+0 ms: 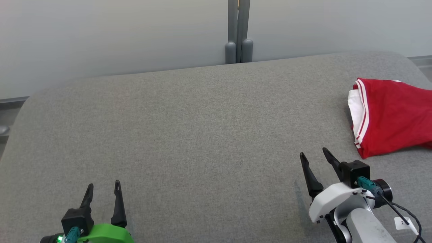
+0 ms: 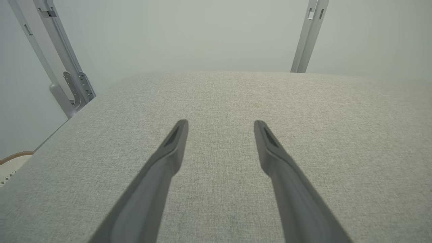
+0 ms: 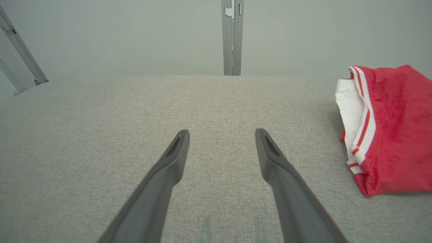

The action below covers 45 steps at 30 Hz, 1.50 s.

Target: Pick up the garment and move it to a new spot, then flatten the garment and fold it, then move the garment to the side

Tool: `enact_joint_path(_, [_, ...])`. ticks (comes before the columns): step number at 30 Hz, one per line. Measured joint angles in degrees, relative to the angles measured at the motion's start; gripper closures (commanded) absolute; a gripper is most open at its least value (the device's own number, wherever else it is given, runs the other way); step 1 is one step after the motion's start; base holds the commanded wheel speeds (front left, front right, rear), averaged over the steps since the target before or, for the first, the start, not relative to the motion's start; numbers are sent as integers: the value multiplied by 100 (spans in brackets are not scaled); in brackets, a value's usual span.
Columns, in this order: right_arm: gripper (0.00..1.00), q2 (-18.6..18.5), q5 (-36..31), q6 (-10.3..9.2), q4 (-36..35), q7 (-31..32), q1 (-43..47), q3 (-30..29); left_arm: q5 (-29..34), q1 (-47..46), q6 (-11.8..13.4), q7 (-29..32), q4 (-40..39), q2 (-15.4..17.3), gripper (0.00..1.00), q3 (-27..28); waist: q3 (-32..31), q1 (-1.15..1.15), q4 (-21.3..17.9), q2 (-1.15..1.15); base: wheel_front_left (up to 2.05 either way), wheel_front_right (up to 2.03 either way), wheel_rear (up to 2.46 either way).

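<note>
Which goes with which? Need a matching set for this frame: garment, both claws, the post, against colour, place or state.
Things:
1. garment
2. left claw
3. right claw
4. post

Descriptions:
a. grey, upright behind the far edge
b. open, on a white mount
c. red with white trim, lying at the right
d. open, on a green mount

Pairs: 1-c, 2-d, 3-b, 4-a
</note>
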Motion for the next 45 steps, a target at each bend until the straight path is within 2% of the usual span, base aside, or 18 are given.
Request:
enact_joint_path(12, [0,120,-434,0,-11,0,28,-307,23,3,-86,0,37,0,0,48,-46,0,-113,0,0,0,0])
enact_joint_path(45, [0,201,-435,1,-82,8,143,-268,8,56,-136,0,92,-21,0,-20,36,0,-98,0,0,0,0])
